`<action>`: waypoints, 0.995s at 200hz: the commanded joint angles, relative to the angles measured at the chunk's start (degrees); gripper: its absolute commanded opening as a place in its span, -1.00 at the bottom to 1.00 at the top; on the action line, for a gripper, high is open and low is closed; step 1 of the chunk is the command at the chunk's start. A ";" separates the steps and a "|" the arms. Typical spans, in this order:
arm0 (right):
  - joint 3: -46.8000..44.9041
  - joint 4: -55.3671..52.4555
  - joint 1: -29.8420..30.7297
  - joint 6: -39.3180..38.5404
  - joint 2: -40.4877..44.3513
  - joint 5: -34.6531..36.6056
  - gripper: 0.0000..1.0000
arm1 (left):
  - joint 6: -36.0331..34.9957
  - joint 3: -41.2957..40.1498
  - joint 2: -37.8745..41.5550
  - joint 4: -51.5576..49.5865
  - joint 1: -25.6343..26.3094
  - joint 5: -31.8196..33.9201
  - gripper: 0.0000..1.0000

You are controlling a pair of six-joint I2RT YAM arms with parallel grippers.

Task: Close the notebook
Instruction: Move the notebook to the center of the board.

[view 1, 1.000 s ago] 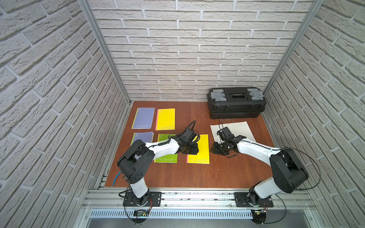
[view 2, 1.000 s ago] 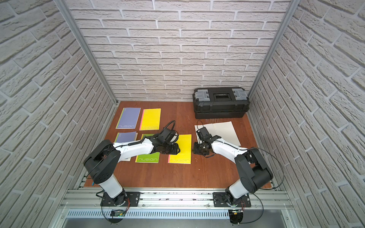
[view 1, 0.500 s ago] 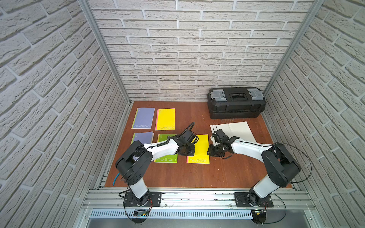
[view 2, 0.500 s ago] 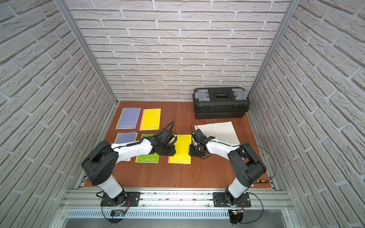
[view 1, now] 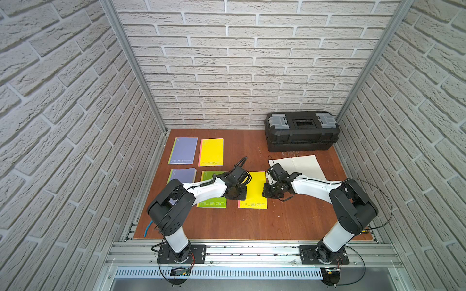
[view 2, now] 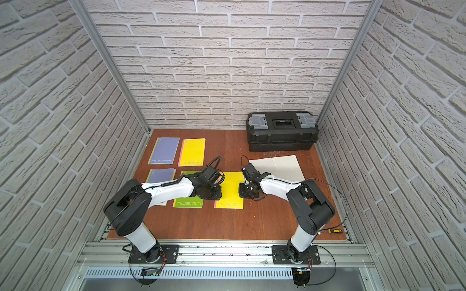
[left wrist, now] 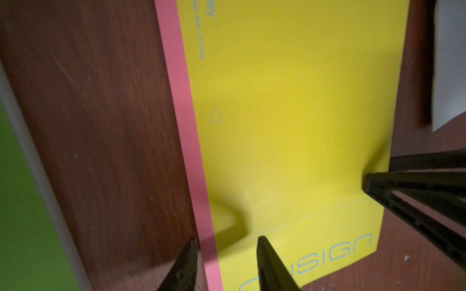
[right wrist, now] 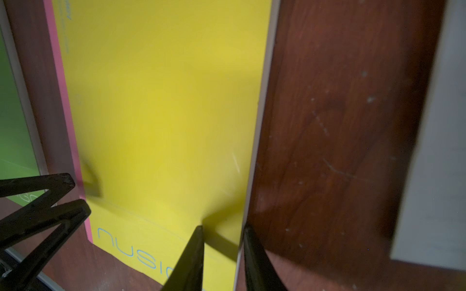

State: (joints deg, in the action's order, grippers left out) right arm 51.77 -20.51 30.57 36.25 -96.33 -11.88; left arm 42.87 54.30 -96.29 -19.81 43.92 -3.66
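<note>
left gripper (left wrist: 227, 239) parted, astride pink spine edge of centre-frame yellow notebook (view 1: 256, 189) | right gripper (right wrist: 224, 226) narrowly parted, astride its free edge | open table (view 1: 252, 224) across lower frame

Black toolbox (view 1: 301, 131) back right; purple notebook (view 1: 183, 150) back left.
</note>
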 commanded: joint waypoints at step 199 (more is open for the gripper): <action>22.02 -4.72 -0.57 -2.98 -18.01 2.72 -0.51 | -7.25 11.80 -13.58 3.06 -10.00 -7.69 -0.22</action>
State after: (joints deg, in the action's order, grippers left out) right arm 69.69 -25.23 29.89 35.14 -109.67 -6.94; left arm 38.37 63.46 -105.38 -17.93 34.50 -5.98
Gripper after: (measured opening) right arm 0.246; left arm 0.390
